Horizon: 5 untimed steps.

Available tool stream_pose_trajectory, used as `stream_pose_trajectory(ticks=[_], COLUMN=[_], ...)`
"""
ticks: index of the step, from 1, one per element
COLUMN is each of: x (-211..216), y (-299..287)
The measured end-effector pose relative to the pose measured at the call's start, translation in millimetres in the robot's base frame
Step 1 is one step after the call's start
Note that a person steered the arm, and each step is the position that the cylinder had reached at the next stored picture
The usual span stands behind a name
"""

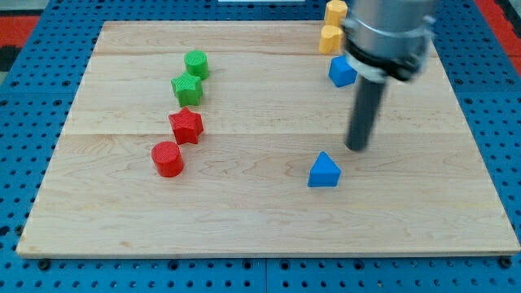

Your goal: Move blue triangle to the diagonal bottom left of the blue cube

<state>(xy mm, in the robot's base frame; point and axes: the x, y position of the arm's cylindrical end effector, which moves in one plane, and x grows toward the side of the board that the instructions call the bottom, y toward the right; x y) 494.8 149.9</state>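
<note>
Just up and right of the blue triangle point(324, 171), hovering with my tip point(356, 148), near but not touching; plain rod for a tool, nothing to spread or pinch. Best to loop beneath, then nudge it upward gently, stopping low-left of the blue cube point(342, 72).

The scene is brightly and evenly lit, seemingly from overhead. Shadows are soft and short: the blue triangle point(324, 171) has only a thin dark edge along its base, and the red cylinder point(168, 159) and red star point(186, 125) cast faint ones onto the wooden board point(244, 203). The pale wood shows no harsh glare. The metal arm housing point(387, 37) at the view's top carries a mild sheen and looks slightly soft. The dark rod point(364, 114) is blurred, and the board's edges appear straight.
</note>
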Motion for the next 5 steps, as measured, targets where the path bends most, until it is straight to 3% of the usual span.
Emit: stream_pose_trajectory(ticks=[1,2,3,5], x=[88,104,69,-11], y=[5,-56,-89,-50])
